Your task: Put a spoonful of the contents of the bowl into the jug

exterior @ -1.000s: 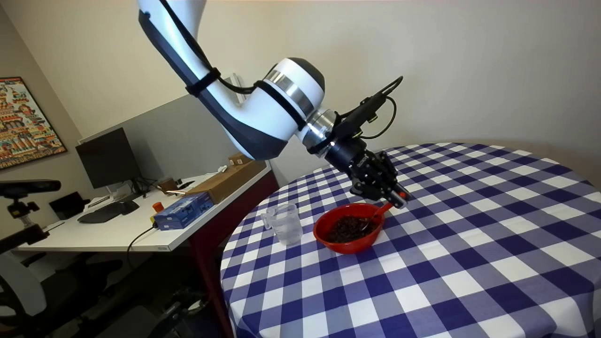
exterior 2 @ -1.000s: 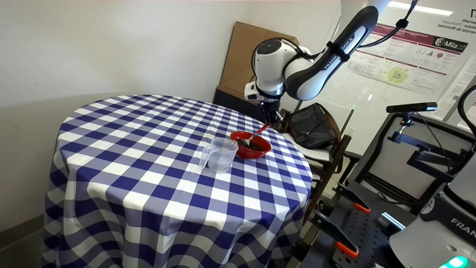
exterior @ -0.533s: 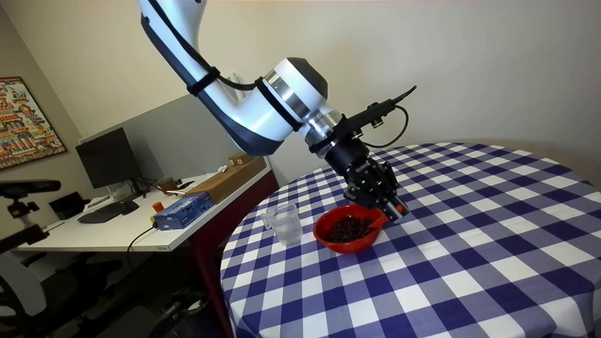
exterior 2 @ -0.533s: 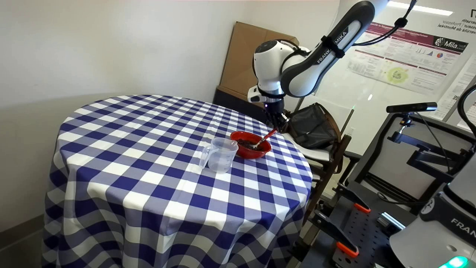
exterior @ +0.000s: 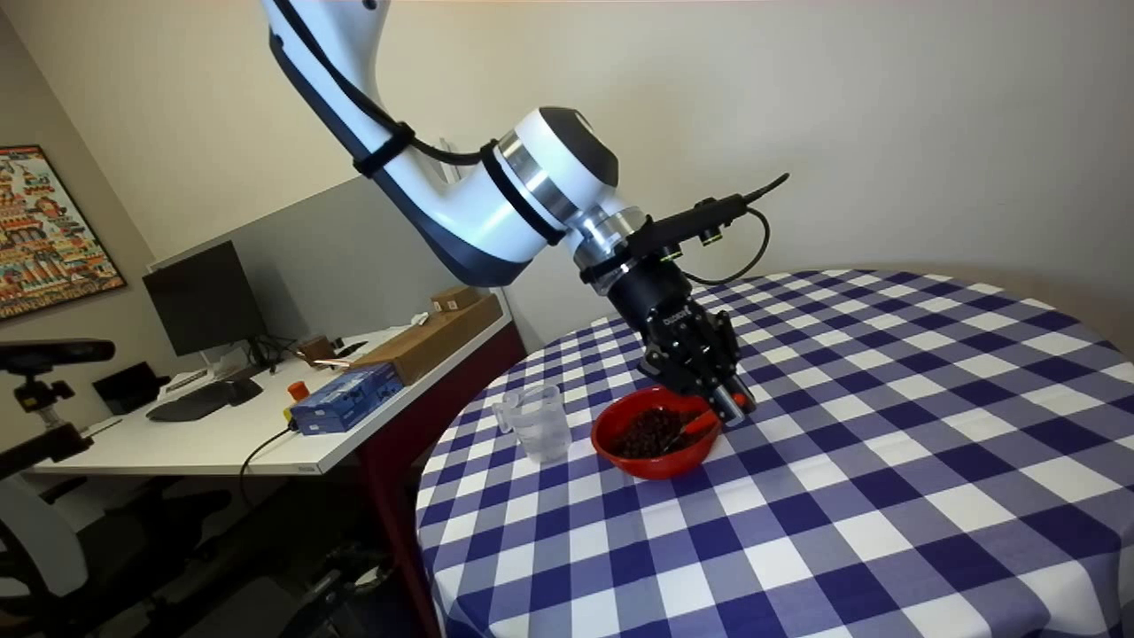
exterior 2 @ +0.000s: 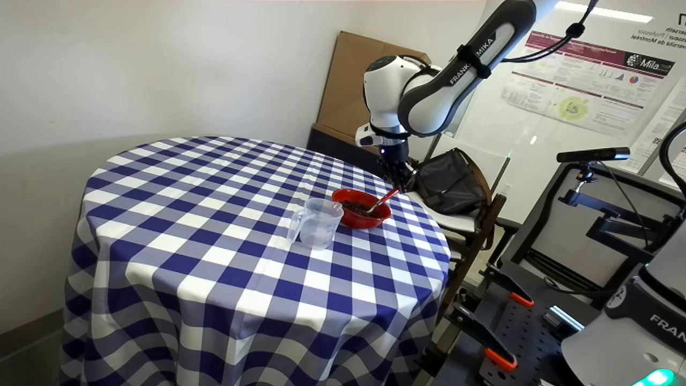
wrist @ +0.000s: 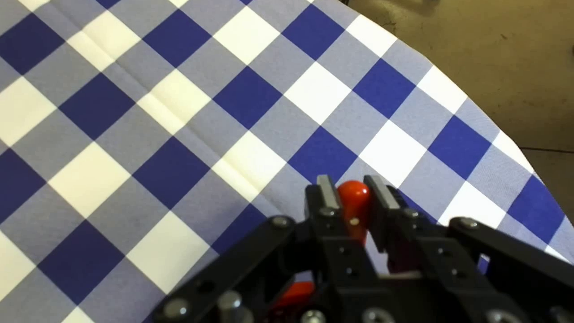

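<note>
The red bowl (exterior: 654, 470) stands on the checked cloth with its dark loose contents (exterior: 649, 431) inside. Held over the rim, my gripper (exterior: 740, 408) is shut on the red handle of the spoon (exterior 2: 387, 197). The spoon slants down into the bowl, its head resting in or on the dark contents; how much it carries cannot be made out. In the wrist view the rounded handle end of the spoon (wrist: 354, 195) shows between the two fingertips. Beside the bowl, upright, is the clear jug (exterior 2: 317, 228) with its handle turned away from the bowl. No dark stuff shows in it.
A blue and white checked cloth covers the round table (exterior 2: 214, 214). A desk (exterior: 328, 443) with a blue box (exterior: 345, 399) and a long cardboard box (exterior: 434, 341) stands near it. Past the table edge is a chair with a black bag (exterior 2: 450, 182).
My gripper has come lower and shifted a little, bringing the spoon handle down closer to the bowl's rim. The spoon's head has moved within the contents. Bowl and jug have stayed put.
</note>
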{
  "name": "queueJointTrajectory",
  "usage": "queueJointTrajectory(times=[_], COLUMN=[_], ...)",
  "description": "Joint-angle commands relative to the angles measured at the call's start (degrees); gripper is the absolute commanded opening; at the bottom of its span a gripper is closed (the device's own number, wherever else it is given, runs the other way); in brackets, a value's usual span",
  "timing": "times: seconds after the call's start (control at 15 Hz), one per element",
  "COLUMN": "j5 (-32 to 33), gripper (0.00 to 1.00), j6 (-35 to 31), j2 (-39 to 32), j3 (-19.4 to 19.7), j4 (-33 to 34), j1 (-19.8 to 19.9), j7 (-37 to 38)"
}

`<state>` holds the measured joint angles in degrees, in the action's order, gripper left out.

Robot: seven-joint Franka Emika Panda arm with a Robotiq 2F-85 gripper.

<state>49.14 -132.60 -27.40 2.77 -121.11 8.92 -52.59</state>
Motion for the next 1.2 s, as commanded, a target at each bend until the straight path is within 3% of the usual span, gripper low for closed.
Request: queueJointTrajectory(times=[0.0,1.13], j5=[-2.8,-12.1], gripper=[0.05,0.05], j6=[1.2,0.9], j2=[-0.5,0.0], j3=[-0.6,0.0], j4=[1.8,5.6], j1=[0.3,1.3], j7=[-2.8,-6.6])
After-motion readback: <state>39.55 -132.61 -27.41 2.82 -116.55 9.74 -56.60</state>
